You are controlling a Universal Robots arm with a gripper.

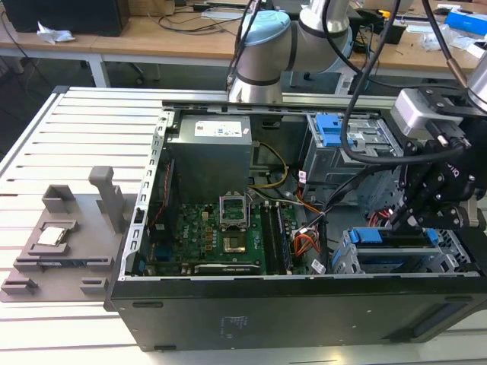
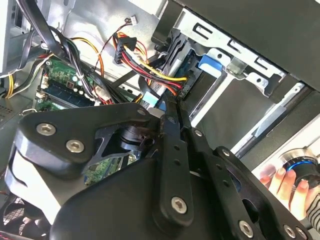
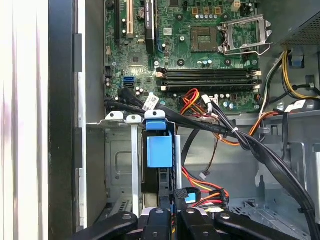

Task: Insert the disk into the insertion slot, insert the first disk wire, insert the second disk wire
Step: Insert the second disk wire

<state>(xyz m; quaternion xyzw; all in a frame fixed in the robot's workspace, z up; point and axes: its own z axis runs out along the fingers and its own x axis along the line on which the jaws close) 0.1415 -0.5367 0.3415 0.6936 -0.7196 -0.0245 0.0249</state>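
Note:
The disk (image 1: 392,242) lies in its blue caddy (image 3: 159,150) inside the insertion slot (image 1: 346,258), a low silver cage at the exterior view's right end of the open computer case. My gripper (image 1: 415,217) hangs just above the disk's cable end. In the second wrist view the fingertips (image 2: 168,111) are pressed together on a wire with a light blue connector (image 2: 148,99). A red, yellow and black wire bundle (image 2: 160,75) runs into the disk's end beside them. In the first wrist view my gripper (image 3: 173,217) points at a black connector (image 3: 181,192) behind the caddy.
The motherboard (image 1: 221,236) and a grey power supply (image 1: 209,152) fill the case's left half in the exterior view. A taller grey bay with a blue latch (image 1: 335,133) stands behind the slot. Loose cables (image 3: 240,140) cross nearby. A person's hand (image 2: 282,182) rests on a blue-ringed knob.

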